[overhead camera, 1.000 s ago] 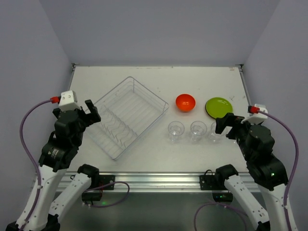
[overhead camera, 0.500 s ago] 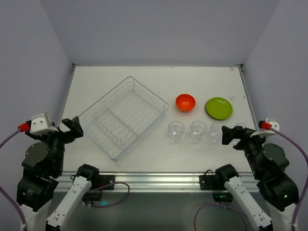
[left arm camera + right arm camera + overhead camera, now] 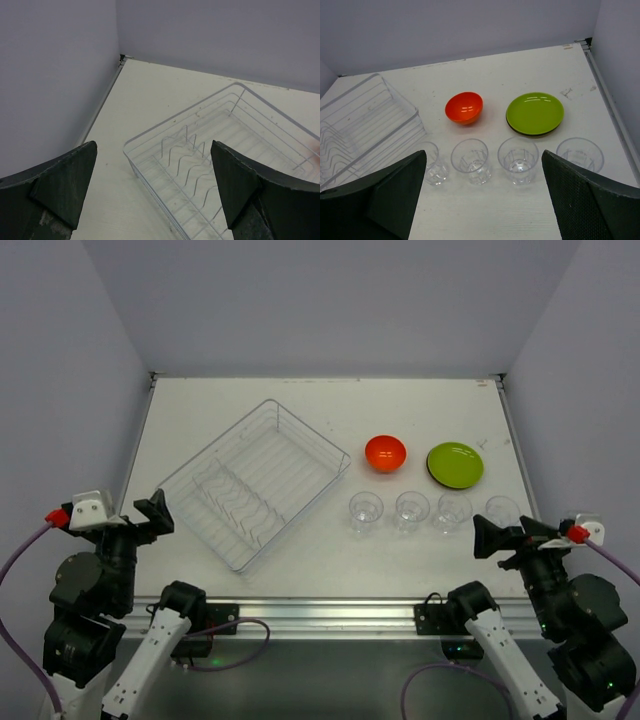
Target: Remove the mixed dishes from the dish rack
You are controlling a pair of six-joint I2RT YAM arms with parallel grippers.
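Both arms have swung back to the near corners in the last second: the left claw (image 3: 148, 515) has pulled off the dish rack (image 3: 255, 483) and out past the tabletop (image 3: 300, 400) edge, and the right claw (image 3: 498, 536) has dropped away from the row of glasses. Both are spread wide, nothing in either! And look at the rack: it sits angled on the left half, no dish in it, while the orange-red bowl (image 3: 385, 452) and the lime-green plate (image 3: 455, 464) stand side by side to its right, four clear tumblers (image 3: 411, 510) lined up just in front of them. With the right arm clear, the fourth tumbler at the far right now shows. That reads as job done, arms heading to rest. The left wrist view gives the bare wire ridges up close but none of the dishes; the right wrist view catches all six dishes at once, each apart from its neighbour, plus just a slice of the rack.
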